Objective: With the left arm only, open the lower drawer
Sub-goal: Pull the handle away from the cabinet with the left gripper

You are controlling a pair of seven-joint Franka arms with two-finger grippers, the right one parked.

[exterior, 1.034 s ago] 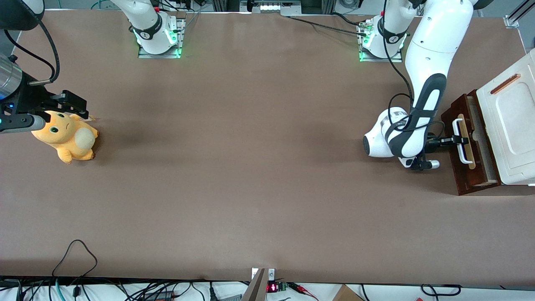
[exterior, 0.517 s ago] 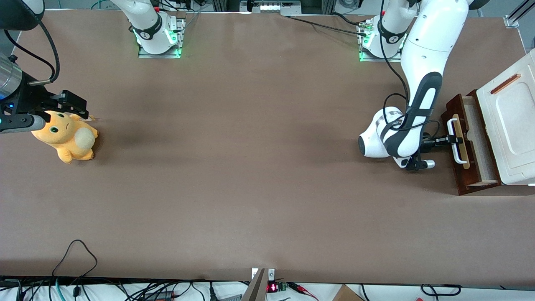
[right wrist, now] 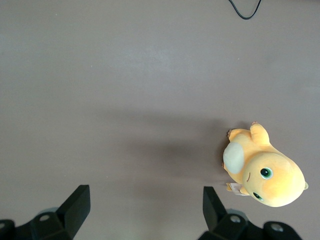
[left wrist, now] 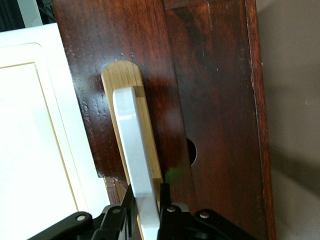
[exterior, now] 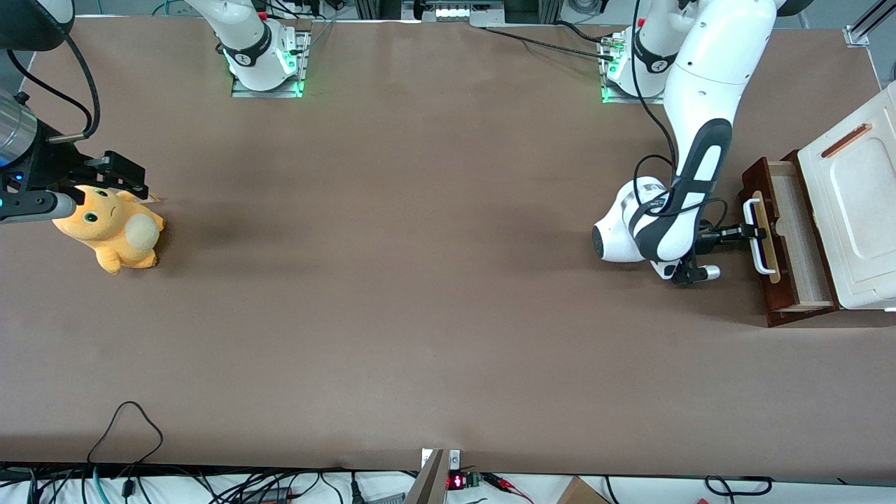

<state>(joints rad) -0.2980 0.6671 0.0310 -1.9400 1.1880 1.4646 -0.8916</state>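
My gripper (exterior: 750,231) is clamped across the white loop handle (left wrist: 134,150), a finger (left wrist: 116,220) on each side, so a straight pull carries the lower drawer (exterior: 791,241) with it. That drawer sits at my working end of the table, partly out from under the white cabinet top (exterior: 857,210), light wood inside showing.

Your gripper (left wrist: 146,216) has its jaws clamped on the white loop handle (left wrist: 134,150) of the lower drawer (left wrist: 165,75), beside the white cabinet top (left wrist: 35,130).
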